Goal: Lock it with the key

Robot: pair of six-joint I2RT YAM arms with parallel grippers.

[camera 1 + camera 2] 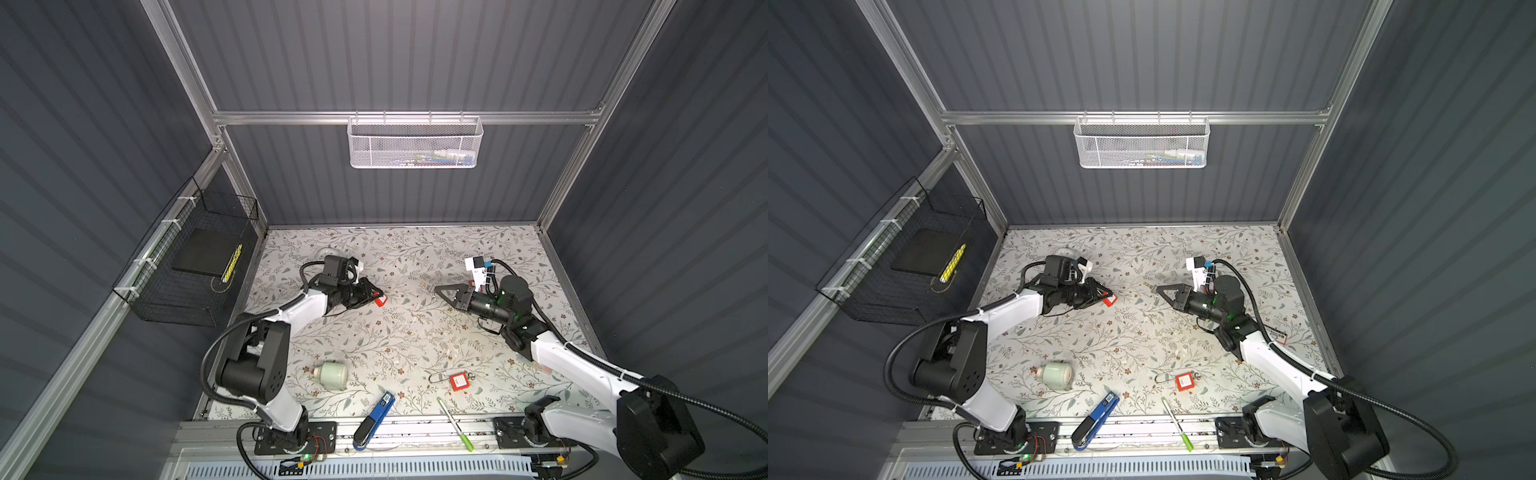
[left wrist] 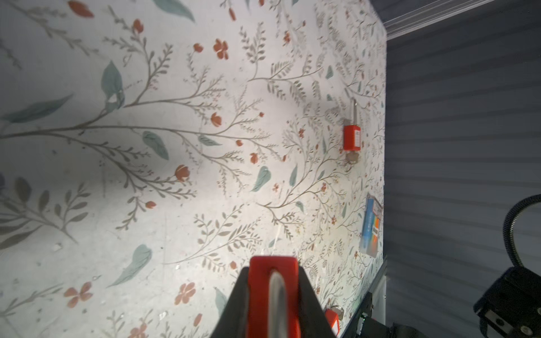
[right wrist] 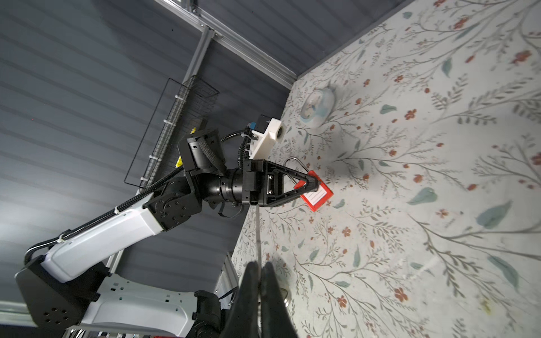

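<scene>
My left gripper [image 1: 375,296] [image 1: 1104,296] is shut on a red padlock [image 1: 379,300] [image 1: 1109,300], held a little above the floral table at left of centre. In the left wrist view the red body [image 2: 259,292] fills the jaws. The right wrist view shows its white label facing out [image 3: 317,196] and its steel shackle [image 3: 295,164] looping back over the left gripper [image 3: 311,184]. My right gripper [image 1: 435,289] [image 1: 1158,289] [image 3: 260,266] is shut on a small metal key [image 1: 424,285] [image 1: 1148,285], seen edge-on as a thin blade [image 3: 257,228]. Key and padlock face each other, well apart.
A second red padlock [image 1: 458,381] [image 2: 351,137] with a key lies on the table front right. A pale green jar [image 1: 331,375], a blue stapler [image 1: 374,419] and a green pen [image 1: 455,424] lie near the front edge. A black wire basket [image 1: 187,257] hangs on the left wall.
</scene>
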